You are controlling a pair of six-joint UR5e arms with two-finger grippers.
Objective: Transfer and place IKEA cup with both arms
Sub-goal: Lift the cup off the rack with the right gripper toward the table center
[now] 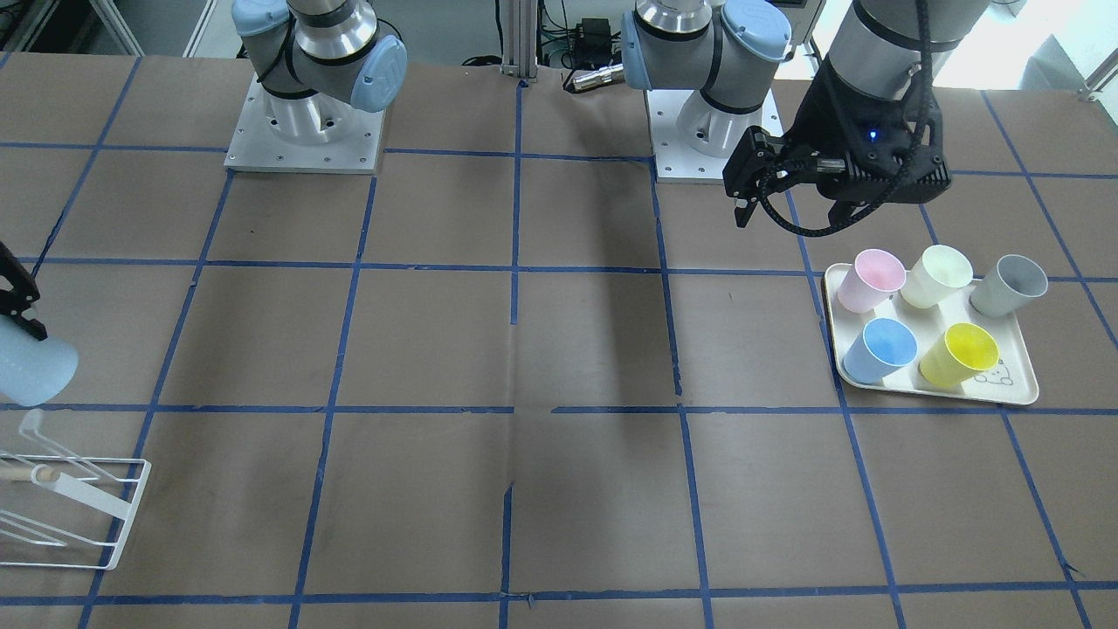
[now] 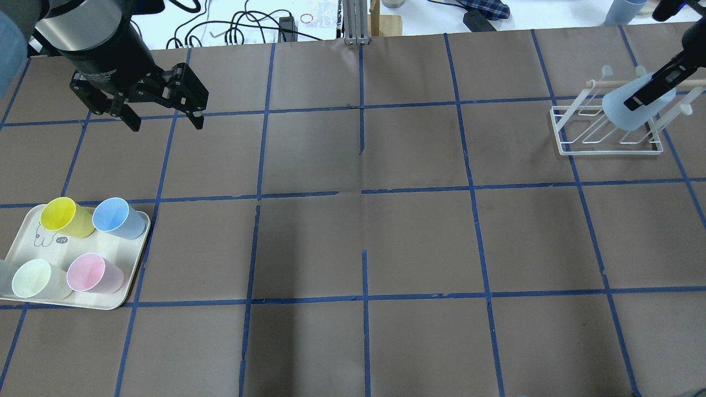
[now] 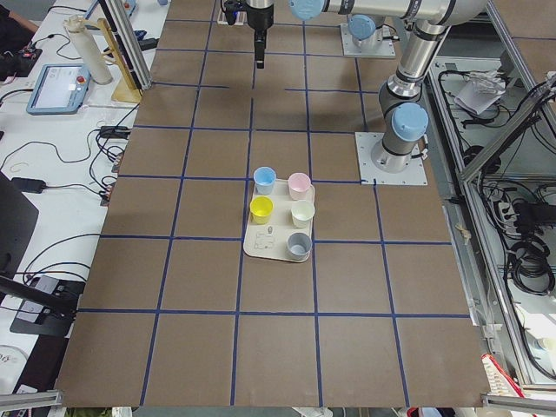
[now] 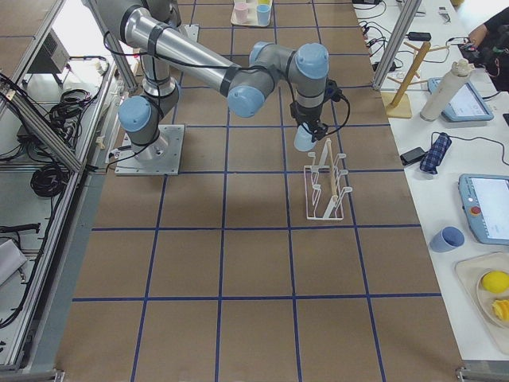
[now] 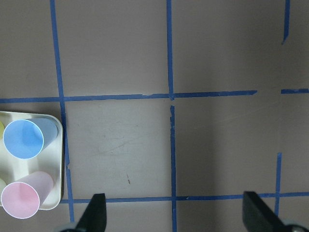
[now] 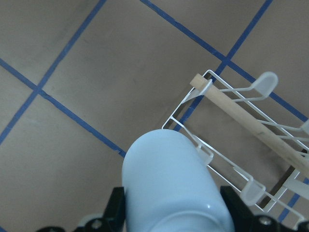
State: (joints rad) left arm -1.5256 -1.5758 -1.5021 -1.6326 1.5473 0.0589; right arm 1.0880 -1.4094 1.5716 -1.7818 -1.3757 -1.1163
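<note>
The IKEA cup (image 2: 629, 113), pale grey-blue, is held tilted in my right gripper (image 2: 634, 99), which is shut on it. The cup hangs over the near end of a white wire rack (image 2: 606, 146) with a wooden rod. In the right wrist view the cup (image 6: 174, 179) fills the bottom between the two black fingers, with the rack (image 6: 241, 111) beyond it. It also shows at the left edge of the front view (image 1: 26, 371). My left gripper (image 2: 165, 121) is open and empty, high above the table behind the tray; the left wrist view (image 5: 176, 215) shows bare table between its fingers.
A cream tray (image 2: 132, 264) at the left holds a yellow cup (image 2: 66, 216), a deeper blue cup (image 2: 118, 218), a pink cup (image 2: 94, 273), a pale green cup (image 2: 33, 278) and a grey cup (image 1: 1009, 286). Both arm bases stand along the robot's edge.
</note>
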